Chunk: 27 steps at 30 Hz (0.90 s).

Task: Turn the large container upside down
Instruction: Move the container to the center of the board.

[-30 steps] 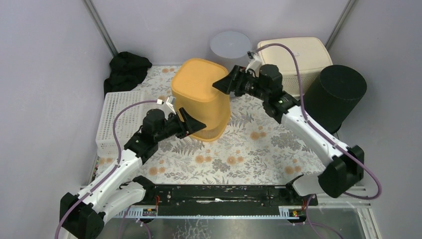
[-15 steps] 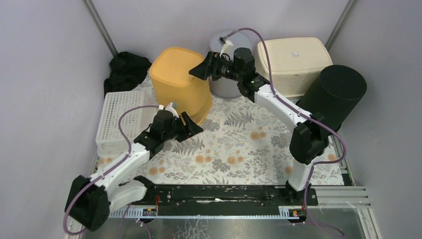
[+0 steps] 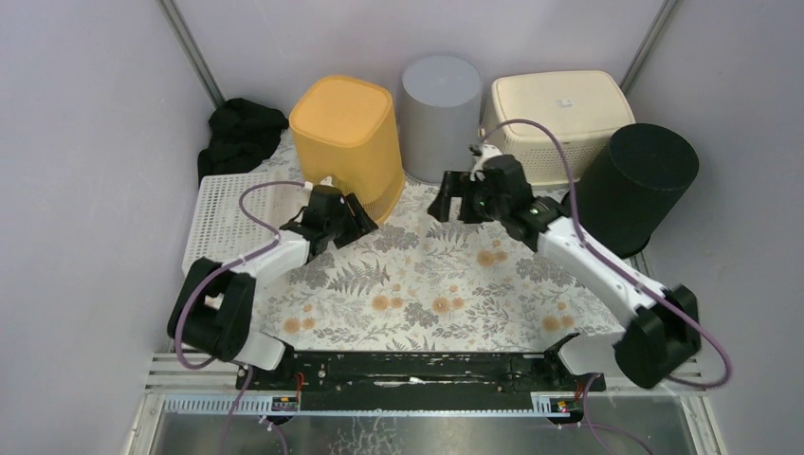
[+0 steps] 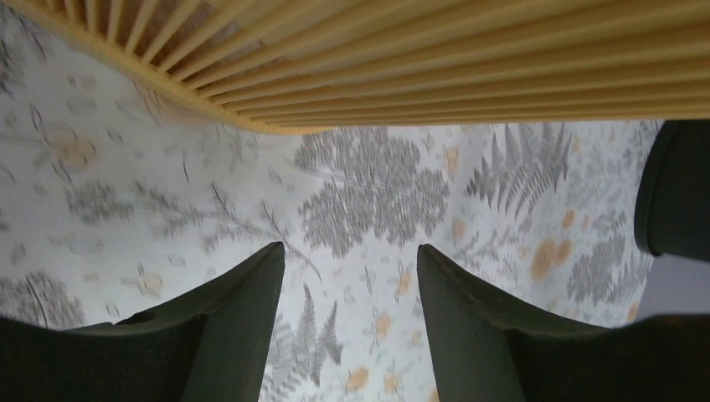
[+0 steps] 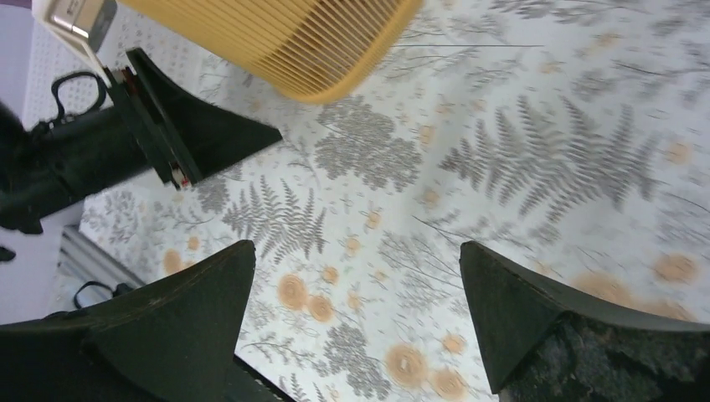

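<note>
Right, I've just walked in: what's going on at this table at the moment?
Two robot arms are working on a large orange container. It stands at the back of the table with its closed base up and its rim down, beside a grey cylinder. Neither arm holds it. The left gripper sits low by its rim, fingers apart, and the right gripper hangs open over the middle of the table. The flip looks done.

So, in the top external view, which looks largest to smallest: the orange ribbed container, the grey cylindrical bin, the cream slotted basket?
Largest: cream slotted plastic basket and orange ribbed plastic container; they look alike, so unranked.
Smallest: grey cylindrical bin.
</note>
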Tool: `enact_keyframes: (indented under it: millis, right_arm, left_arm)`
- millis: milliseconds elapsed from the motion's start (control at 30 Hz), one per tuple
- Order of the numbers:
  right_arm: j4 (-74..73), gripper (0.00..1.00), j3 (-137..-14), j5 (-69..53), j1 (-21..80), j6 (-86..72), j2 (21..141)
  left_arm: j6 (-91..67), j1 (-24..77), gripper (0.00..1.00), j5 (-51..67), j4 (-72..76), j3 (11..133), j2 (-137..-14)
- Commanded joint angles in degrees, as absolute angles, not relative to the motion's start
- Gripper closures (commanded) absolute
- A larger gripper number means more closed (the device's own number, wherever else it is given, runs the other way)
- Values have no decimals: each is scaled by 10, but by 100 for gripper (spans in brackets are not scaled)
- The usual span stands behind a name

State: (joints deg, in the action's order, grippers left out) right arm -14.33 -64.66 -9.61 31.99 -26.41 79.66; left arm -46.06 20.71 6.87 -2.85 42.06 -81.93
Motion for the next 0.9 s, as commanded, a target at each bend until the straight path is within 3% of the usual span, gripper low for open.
enact_keyframes:
  millis: [0,333,467,500,533,867]
  right_arm:
    - [-145,1,-583,11,298,-244,699]
    - [-108,1,-463,142,272,-238,619]
    - [-54,1,-422,186,253,-222,609]
    - [-21,1,-404,186,250,-212,604]
    - [9,1,-389,188,249,-200,598]
    - [186,1,-315,320,245,-97,595]
  left_arm:
    - [-419,185,33,42,56,465,-876]
    - [-395,88,30,59,109,498,-918]
    - [-377,89,16,33,111,466,-844]
    - [-371,89,3,26,112,457,-827]
    - [-363,90,0,16,112,450,-814]
    - [-315,92,0,-121,112,407,-784]
